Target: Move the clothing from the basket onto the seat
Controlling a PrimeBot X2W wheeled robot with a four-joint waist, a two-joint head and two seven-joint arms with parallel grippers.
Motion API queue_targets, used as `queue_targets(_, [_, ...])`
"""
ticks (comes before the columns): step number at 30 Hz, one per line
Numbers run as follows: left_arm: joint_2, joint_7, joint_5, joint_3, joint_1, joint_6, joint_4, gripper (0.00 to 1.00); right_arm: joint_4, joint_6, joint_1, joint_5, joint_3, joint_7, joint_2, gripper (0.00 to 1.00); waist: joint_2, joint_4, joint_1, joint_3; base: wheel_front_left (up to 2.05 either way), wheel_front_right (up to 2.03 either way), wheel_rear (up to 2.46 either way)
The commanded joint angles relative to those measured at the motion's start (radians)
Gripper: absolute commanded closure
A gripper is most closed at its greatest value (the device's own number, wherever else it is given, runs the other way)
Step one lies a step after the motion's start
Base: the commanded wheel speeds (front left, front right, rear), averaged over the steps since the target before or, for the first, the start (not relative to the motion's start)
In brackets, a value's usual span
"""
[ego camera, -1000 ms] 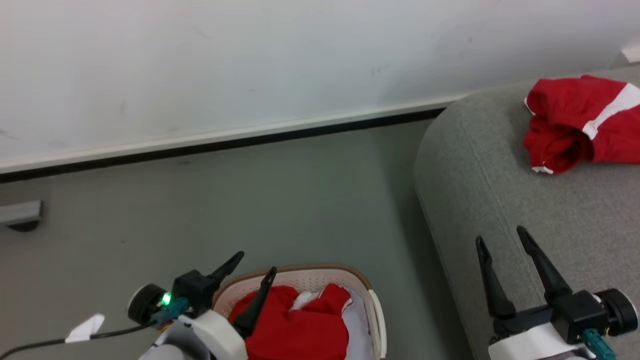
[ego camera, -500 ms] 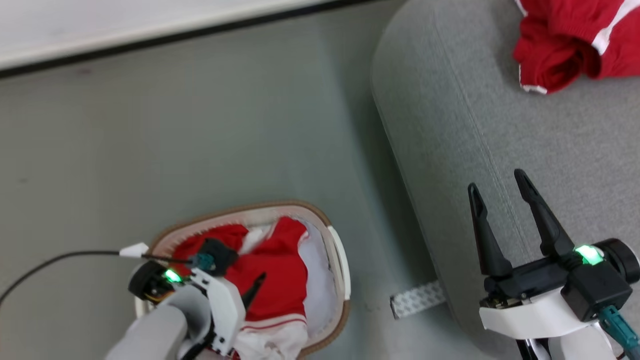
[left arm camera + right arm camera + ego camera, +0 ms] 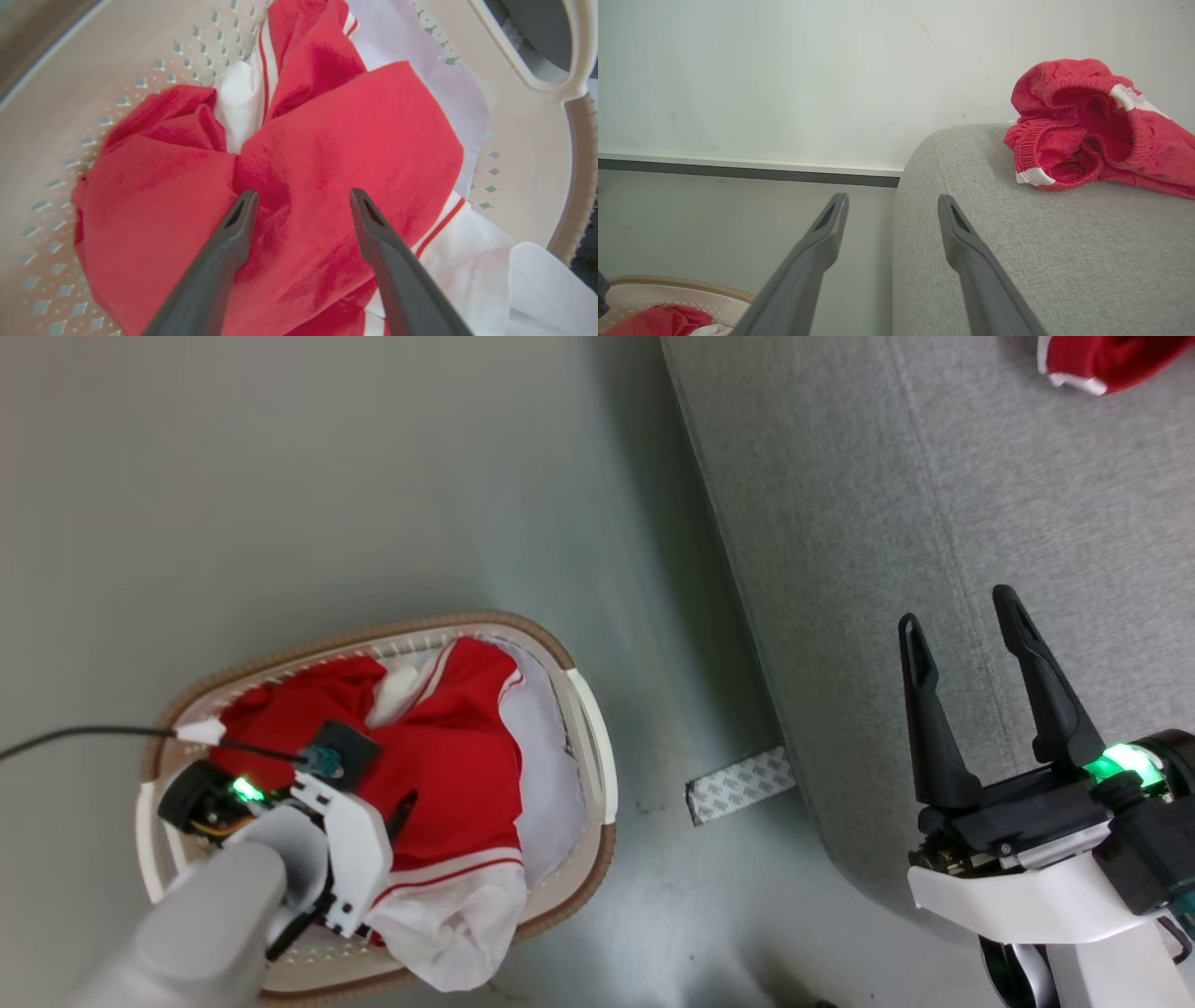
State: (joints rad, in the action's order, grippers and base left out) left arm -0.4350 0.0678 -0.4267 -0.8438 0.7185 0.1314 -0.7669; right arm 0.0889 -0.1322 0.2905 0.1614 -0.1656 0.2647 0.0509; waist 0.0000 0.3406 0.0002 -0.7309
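Clothing (image 3: 448,756): heaped in the basket (image 3: 537,633) on the floor, directly ahead of the left tool (image 3: 303,193).
Left tool: fingers apart, tips close over the red fabric — by far the nearer arm.
Right tool (image 3: 960,609): fingers apart, empty, over the seat (image 3: 840,523) — one garment (image 3: 1073,126) lies there.

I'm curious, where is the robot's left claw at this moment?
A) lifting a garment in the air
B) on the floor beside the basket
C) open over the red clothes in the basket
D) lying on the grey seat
C: the left claw is open, its fingers spread above the red clothing inside the basket, gripping nothing.
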Motion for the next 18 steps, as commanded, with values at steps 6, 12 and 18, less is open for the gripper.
queue_targets(6, [-0.037, -0.016, -0.022, -0.048, 0.076, -0.002, -0.063, 0.00, 0.031, 0.003, 0.015, 0.008, 0.011, -0.001, 0.000, 0.00, 0.0000, 0.025, -0.0002, -0.101, 0.00, 0.00, 0.00])
queue_targets(12, [-0.023, -0.048, -0.018, -0.115, 0.131, -0.002, -0.118, 0.06, 0.045, 0.003, -0.004, -0.003, 0.027, -0.001, -0.001, 0.00, 0.0000, 0.016, -0.0002, -0.140, 0.00, 0.00, 0.00])
queue_targets(18, [-0.001, -0.092, -0.053, -0.169, 0.158, -0.002, -0.164, 1.00, 0.042, 0.003, 0.004, 0.004, 0.026, -0.001, -0.001, 0.00, 0.0000, 0.010, -0.0002, -0.143, 0.01, 0.01, 0.01])
